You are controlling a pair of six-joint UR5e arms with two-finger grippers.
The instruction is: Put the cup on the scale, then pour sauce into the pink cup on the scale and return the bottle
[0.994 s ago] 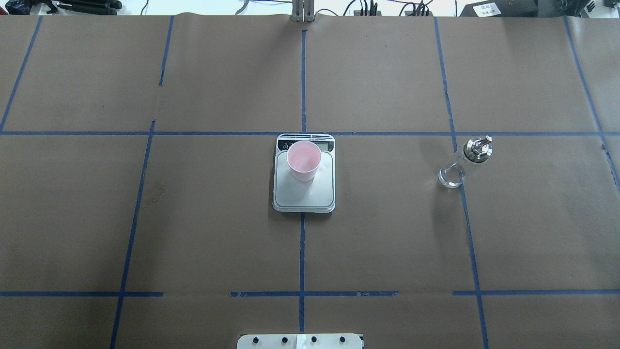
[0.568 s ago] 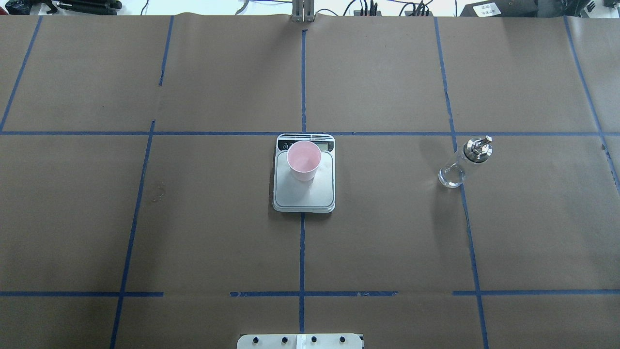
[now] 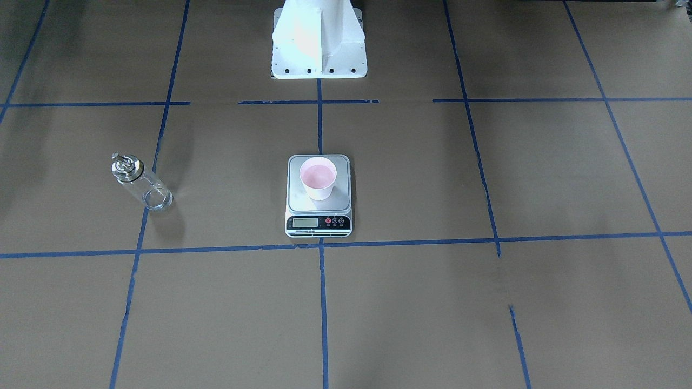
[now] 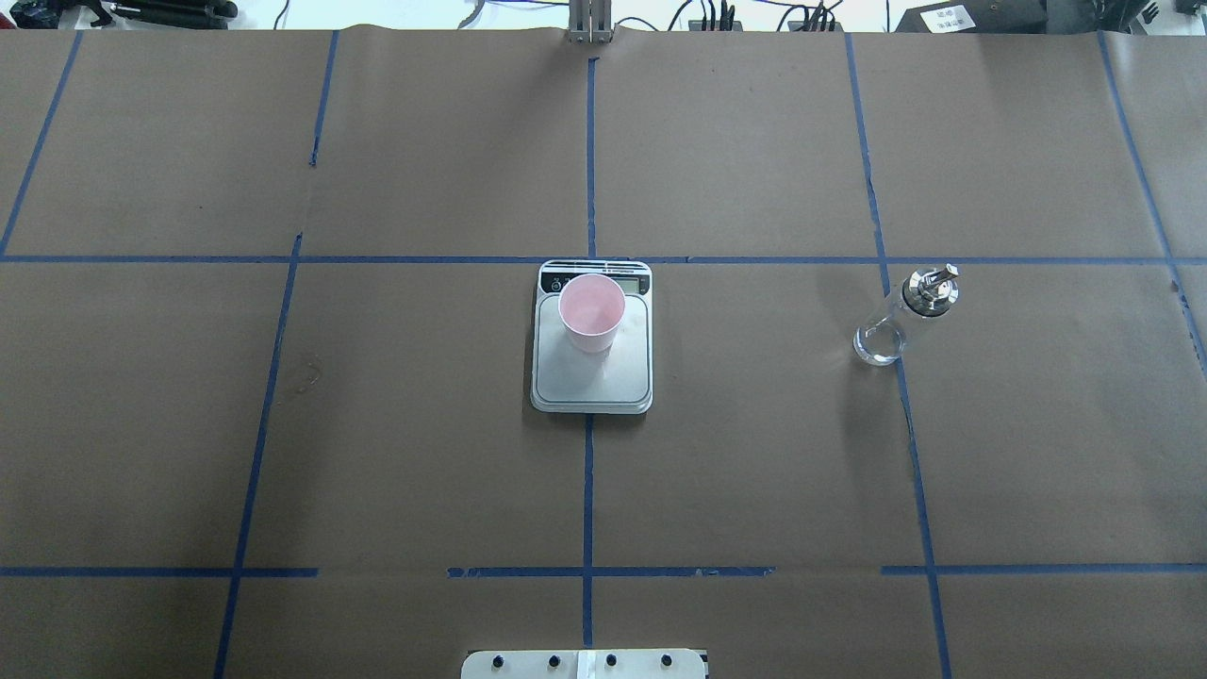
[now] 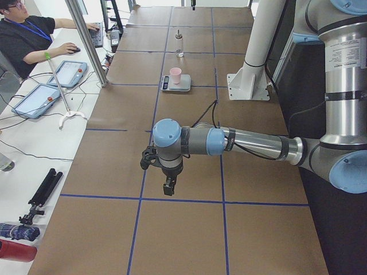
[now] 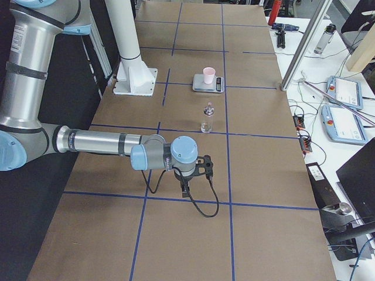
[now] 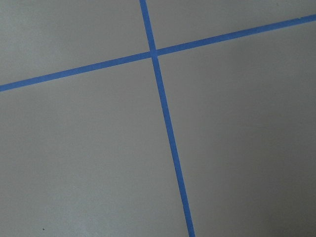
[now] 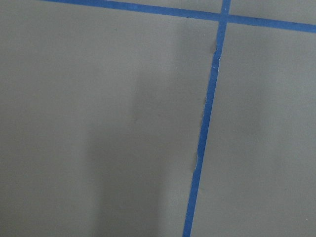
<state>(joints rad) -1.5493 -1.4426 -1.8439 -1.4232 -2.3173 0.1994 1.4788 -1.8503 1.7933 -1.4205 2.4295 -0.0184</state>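
While both arms reach high over the brown paper of the table (image 4: 424,453), each near its own end of it, the cup (image 4: 591,313) stands upright on the steel platform of the scale (image 4: 592,385), on the half nearer to the display. The scale lies at the middle of the table on one of the blue tape lines (image 4: 588,490), with its display turned away from the robot base (image 3: 318,38). The bottle (image 4: 901,319) stands upright on the paper well apart from the scale, on the robot's right side, with its foot on another tape line and its silver cap on top. The left gripper (image 5: 167,189) points down high above the paper, and so does the right gripper (image 6: 186,190). Both appear only in the side views, so I cannot tell if their fingers are spread or closed. Both wrist cameras show only paper and crossing tape.
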